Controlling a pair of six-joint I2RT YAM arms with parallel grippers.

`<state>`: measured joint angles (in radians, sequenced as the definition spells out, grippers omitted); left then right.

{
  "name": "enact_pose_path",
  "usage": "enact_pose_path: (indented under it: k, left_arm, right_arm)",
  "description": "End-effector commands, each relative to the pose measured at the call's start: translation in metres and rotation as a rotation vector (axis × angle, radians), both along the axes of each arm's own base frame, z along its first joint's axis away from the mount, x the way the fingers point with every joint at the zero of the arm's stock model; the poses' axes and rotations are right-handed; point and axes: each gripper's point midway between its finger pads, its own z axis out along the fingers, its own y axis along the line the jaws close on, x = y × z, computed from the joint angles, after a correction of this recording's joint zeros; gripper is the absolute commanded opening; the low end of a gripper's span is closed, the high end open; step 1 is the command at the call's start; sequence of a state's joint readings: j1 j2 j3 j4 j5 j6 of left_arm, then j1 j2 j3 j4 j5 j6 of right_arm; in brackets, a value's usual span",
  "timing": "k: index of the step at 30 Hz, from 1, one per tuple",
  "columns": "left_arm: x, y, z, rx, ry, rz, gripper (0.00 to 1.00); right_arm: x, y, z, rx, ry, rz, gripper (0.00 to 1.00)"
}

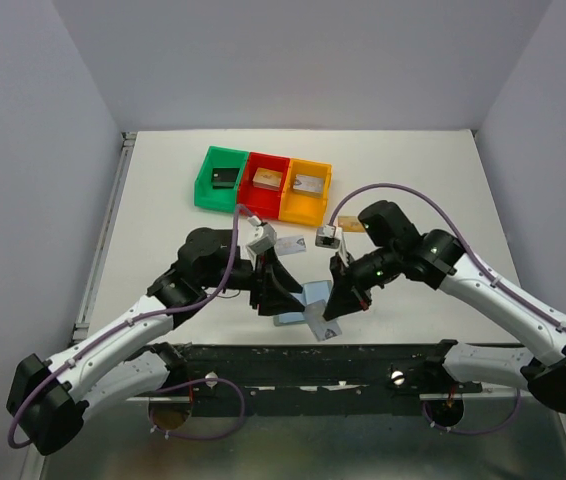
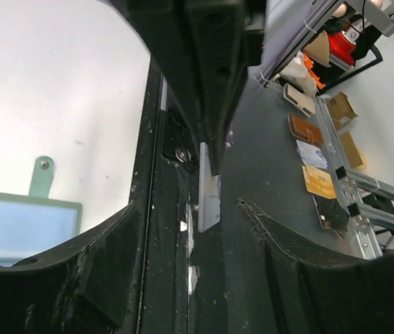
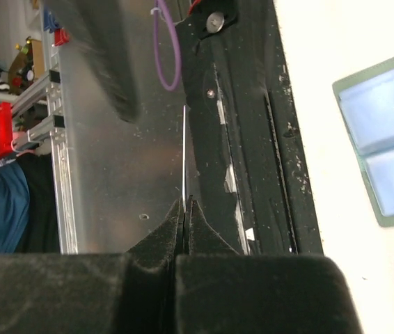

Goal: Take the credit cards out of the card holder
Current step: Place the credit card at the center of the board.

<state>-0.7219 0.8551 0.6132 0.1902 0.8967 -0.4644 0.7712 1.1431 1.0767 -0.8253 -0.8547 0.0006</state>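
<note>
The card holder [image 1: 312, 295] lies open on the table between my two grippers, its pale blue pockets [image 3: 383, 142] facing up and its closing tab [image 2: 42, 174] sticking out. My right gripper [image 3: 185, 202] is shut on a silvery-white credit card [image 3: 184, 149], seen edge-on there; in the top view the right gripper [image 1: 336, 308] holds this card [image 1: 321, 326] near the table's front edge. The left wrist view shows the same card [image 2: 209, 188] hanging from the right gripper's dark finger. My left gripper [image 2: 188, 209] is open with the card between its fingers, just left of the holder [image 2: 24, 228] in the top view [image 1: 268, 293].
Green [image 1: 221, 178], red [image 1: 266, 182] and orange [image 1: 306, 188] bins stand in a row at the back, each with a small piece inside. A silvery card [image 1: 289, 245] and a gold-tan card [image 1: 353, 226] lie on the table behind the grippers. The black base rail [image 1: 313, 360] runs along the front edge.
</note>
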Motion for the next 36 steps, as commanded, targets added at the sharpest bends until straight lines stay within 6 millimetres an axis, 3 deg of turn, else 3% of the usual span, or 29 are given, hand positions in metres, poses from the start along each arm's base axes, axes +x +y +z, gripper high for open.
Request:
enact_pose_path:
  k: [1,6,11,17,19,22,23,25,26,28,31,34,36]
  left_arm:
    - [-0.009,-0.005,-0.005,0.005,0.039,-0.109,0.66]
    - [-0.009,-0.008,-0.006,0.014,0.045,-0.104,0.65]
    - [-0.019,-0.013,-0.014,0.043,0.066,-0.16,0.56]
    - [-0.031,-0.02,-0.021,0.062,0.083,-0.212,0.52]
    - [-0.033,-0.022,-0.022,0.064,0.082,-0.22,0.4]
    - [-0.03,-0.023,-0.023,0.068,0.081,-0.205,0.05]
    - [-0.028,-0.023,-0.024,0.072,0.082,-0.182,0.0]
    - [-0.011,-0.022,-0.028,0.087,0.075,-0.075,0.0]
    - [-0.002,-0.019,-0.029,0.084,0.077,-0.022,0.0]
    - [0.027,-0.009,-0.032,0.068,0.116,0.139,0.0]
    - [0.091,0.017,-0.05,0.046,0.284,0.509,0.0]
    - [0.13,0.035,-0.08,0.048,0.441,0.771,0.0]
    - [0.146,0.038,-0.101,0.039,0.525,0.865,0.0]
  right_arm:
    - [-0.011,0.004,0.004,-0.016,0.01,0.063,0.0]
    - [-0.012,0.009,0.003,-0.032,-0.002,0.075,0.0]
    - [-0.011,0.012,0.005,-0.032,-0.009,0.075,0.0]
    - [-0.01,0.014,0.008,-0.019,-0.016,0.077,0.0]
    - [-0.01,0.014,0.008,-0.019,-0.02,0.077,0.0]
    - [-0.007,0.013,0.006,-0.033,-0.029,0.056,0.03]
    - [0.001,0.012,0.002,-0.061,-0.062,0.013,0.19]
    - [0.028,0.004,-0.003,-0.148,-0.115,-0.184,0.44]
    - [0.046,-0.003,-0.002,-0.175,-0.159,-0.3,0.51]
    - [0.074,-0.019,0.007,-0.154,-0.188,-0.498,0.56]
    - [0.104,-0.047,0.022,-0.078,-0.243,-0.737,0.57]
    - [0.116,-0.061,0.022,-0.03,-0.292,-0.867,0.58]
    - [0.115,-0.062,0.017,0.001,-0.277,-0.894,0.58]
